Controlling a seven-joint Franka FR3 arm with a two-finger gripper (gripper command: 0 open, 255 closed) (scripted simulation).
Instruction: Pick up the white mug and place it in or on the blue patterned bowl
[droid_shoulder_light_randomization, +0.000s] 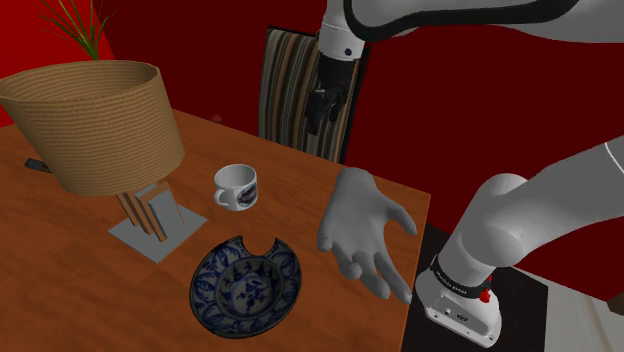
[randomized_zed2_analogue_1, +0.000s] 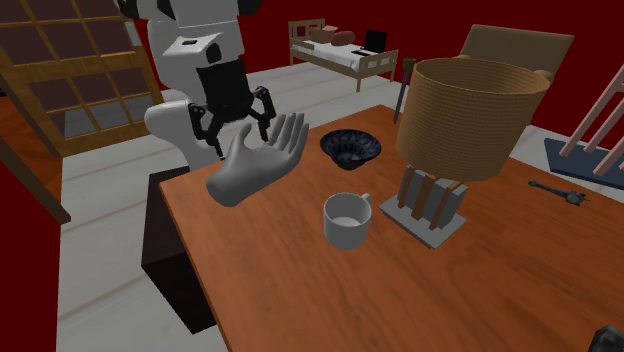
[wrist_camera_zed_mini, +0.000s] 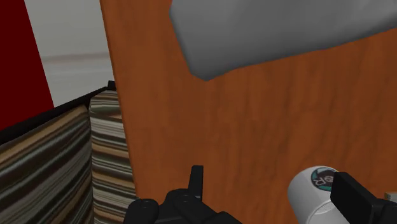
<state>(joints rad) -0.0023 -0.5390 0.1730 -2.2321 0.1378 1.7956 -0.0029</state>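
Spanning frame: wooden table (droid_shoulder_light_randomization: 300, 190) | woven lampshade (droid_shoulder_light_randomization: 95, 120) stood on stand | grey hand model (droid_shoulder_light_randomization: 365, 230) lay near edge | blue patterned bowl (droid_shoulder_light_randomization: 245, 285) sat apart from mug | white mug (droid_shoulder_light_randomization: 237, 187) stood upright between lampshade and hand model, printed mark unreadable | gripper (droid_shoulder_light_randomization: 320, 108) hung above table, fingers apart, empty

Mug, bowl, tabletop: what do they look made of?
The mug: smooth white with a printed emblem, probably glazed ceramic. The bowl: blue-and-white painted pattern, notched rim, likely ceramic too. The tabletop: reddish-brown wood, streaky grain, matte.
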